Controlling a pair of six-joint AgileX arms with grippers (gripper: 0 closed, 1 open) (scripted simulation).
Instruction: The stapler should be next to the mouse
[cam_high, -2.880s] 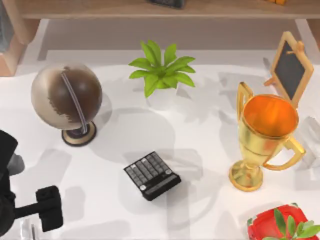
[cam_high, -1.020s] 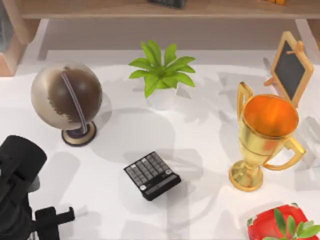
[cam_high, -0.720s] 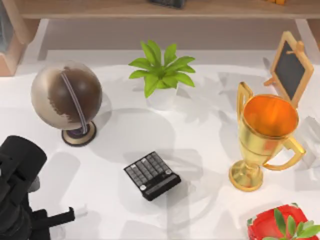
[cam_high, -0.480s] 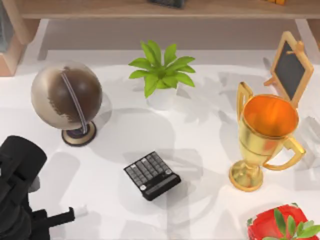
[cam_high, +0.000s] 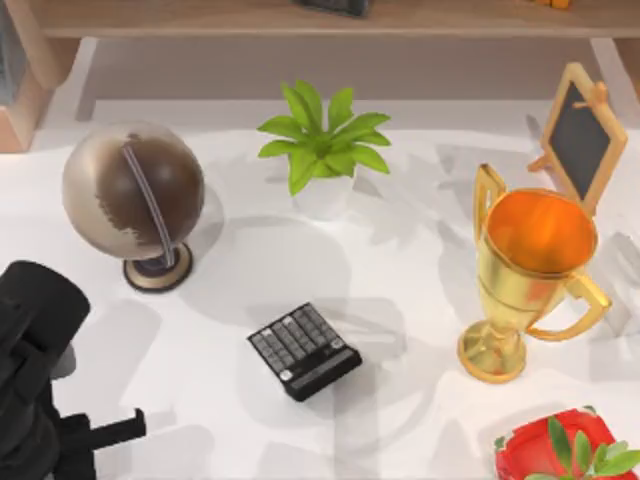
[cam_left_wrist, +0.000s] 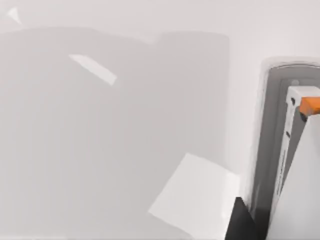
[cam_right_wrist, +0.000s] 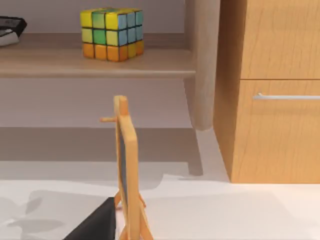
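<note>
While matte black, left tool nears smooth, narrow stapler.

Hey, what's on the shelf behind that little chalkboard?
Behind the chalkboard, the shelf carries a coloured puzzle cube and a dark object at its far end, cut off by the picture's edge.

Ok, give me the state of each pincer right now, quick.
Left pincer: cannot be told; the stapler lies close by it in the left wrist view.
Right pincer: cannot be told.
</note>
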